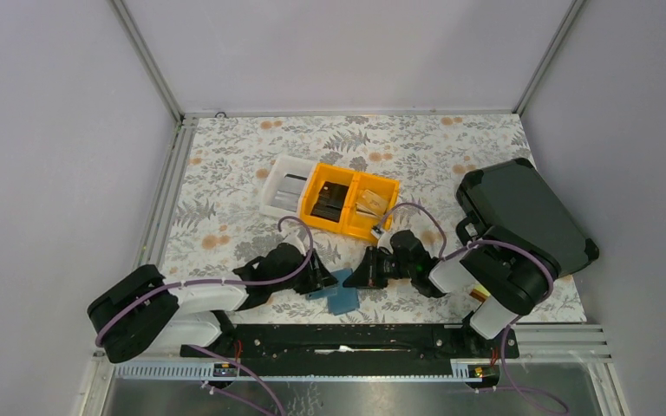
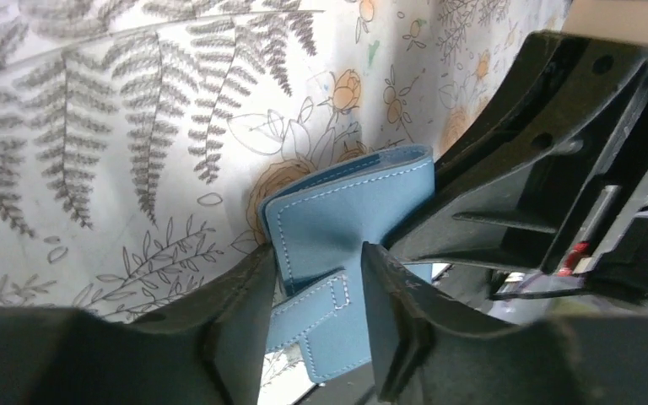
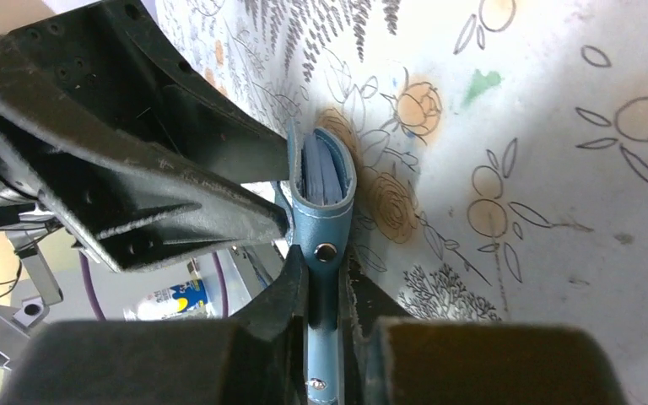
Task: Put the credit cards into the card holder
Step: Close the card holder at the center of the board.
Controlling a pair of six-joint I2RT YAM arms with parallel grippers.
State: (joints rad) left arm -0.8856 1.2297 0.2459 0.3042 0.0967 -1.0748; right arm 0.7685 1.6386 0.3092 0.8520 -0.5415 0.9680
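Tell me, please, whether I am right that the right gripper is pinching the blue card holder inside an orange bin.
Not inside a bin: the right gripper is pinching the card holder on the table, in front of the orange bins, as the top external view shows.

No lettering is legible anywhere; a small blue-and-yellow sticker (image 3: 175, 301) is too blurred to read

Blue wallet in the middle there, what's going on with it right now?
Both arms are on the wallet, which sits low between them. The right gripper pinches its snap tab, and the left gripper is open around the folded body. The wallet is folded over, not spread open. The cards lie back in the bins, and neither gripper holds one.
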